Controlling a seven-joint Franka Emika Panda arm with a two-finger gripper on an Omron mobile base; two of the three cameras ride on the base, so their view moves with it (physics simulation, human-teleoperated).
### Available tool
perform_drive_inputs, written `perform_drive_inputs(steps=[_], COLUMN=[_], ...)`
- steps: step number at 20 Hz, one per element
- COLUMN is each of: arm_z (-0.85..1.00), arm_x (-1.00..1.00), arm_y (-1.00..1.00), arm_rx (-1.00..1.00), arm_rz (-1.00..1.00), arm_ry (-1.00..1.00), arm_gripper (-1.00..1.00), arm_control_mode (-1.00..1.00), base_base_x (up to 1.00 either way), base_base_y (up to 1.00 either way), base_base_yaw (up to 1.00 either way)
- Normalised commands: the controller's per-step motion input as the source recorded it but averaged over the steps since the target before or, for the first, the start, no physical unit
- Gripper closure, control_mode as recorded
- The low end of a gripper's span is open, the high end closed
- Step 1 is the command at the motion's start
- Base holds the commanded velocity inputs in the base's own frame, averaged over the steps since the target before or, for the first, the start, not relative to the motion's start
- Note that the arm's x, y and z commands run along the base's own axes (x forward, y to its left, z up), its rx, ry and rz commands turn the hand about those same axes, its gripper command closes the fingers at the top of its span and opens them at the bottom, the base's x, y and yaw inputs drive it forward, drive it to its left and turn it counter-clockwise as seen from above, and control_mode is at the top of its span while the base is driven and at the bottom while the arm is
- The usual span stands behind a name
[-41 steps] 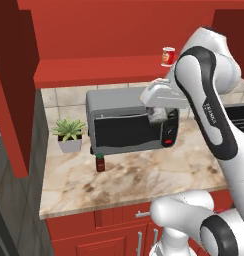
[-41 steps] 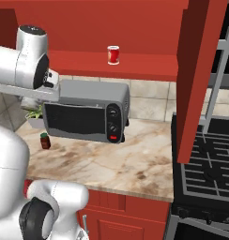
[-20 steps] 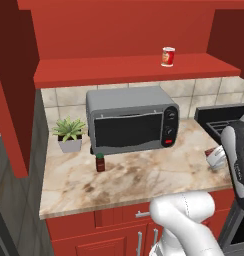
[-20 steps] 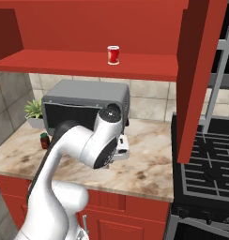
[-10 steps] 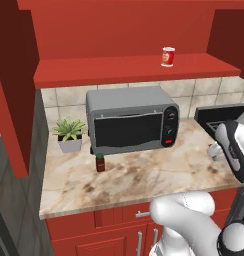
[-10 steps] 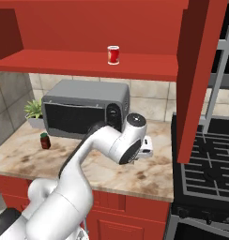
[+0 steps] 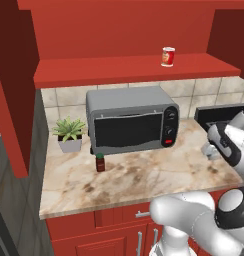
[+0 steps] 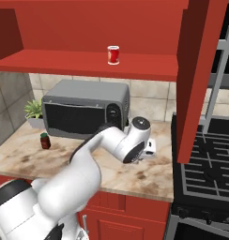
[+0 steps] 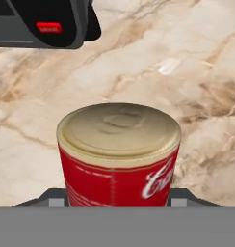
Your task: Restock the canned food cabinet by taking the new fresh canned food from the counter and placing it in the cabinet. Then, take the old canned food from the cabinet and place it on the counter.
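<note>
The old canned food (image 9: 118, 159), with a dull grey-beige top over a red and white label, stands upright between my fingertips just over the counter (image 9: 196, 72). My gripper (image 9: 118, 200) is shut on it; the can's base is hidden, so contact with the stone cannot be told. From the base cameras the gripper (image 7: 212, 149) (image 8: 149, 146) sits low at the counter's right end, right of the oven. The new fresh canned food (image 7: 168, 56) (image 8: 113, 55), bright red-orange, stands upright on the red shelf of the cabinet (image 7: 119, 70).
A grey toaster oven (image 7: 129, 120) (image 8: 83, 108) takes up the counter's middle, its corner close to my hand (image 9: 42, 21). A potted plant (image 7: 70, 132) and a small dark-capped red bottle (image 7: 100, 162) stand to its left. A black stove (image 8: 205, 164) borders the counter on the right.
The arm swung from high up by the oven's left side down to the counter's right end, then eased a little further right. The can on the shelf stayed put.
</note>
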Motion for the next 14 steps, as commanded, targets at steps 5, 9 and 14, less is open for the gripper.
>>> perform_drive_inputs(steps=[5,9,14], arm_z=[-0.38,-0.35,-0.28], arm_x=[0.4,0.42,0.45], arm_y=[0.02,0.01,0.0], arm_rx=[-0.05,-0.1,-0.07], arm_rz=[-0.12,-0.11,-0.11], arm_ry=[-0.16,-0.19,-0.12], arm_gripper=[1.0,1.0,1.0], arm_control_mode=[-1.0,-1.0,-1.0], base_base_x=[0.0,0.0,0.0], base_base_y=[0.0,0.0,0.0], base_base_yaw=[0.0,0.0,0.0])
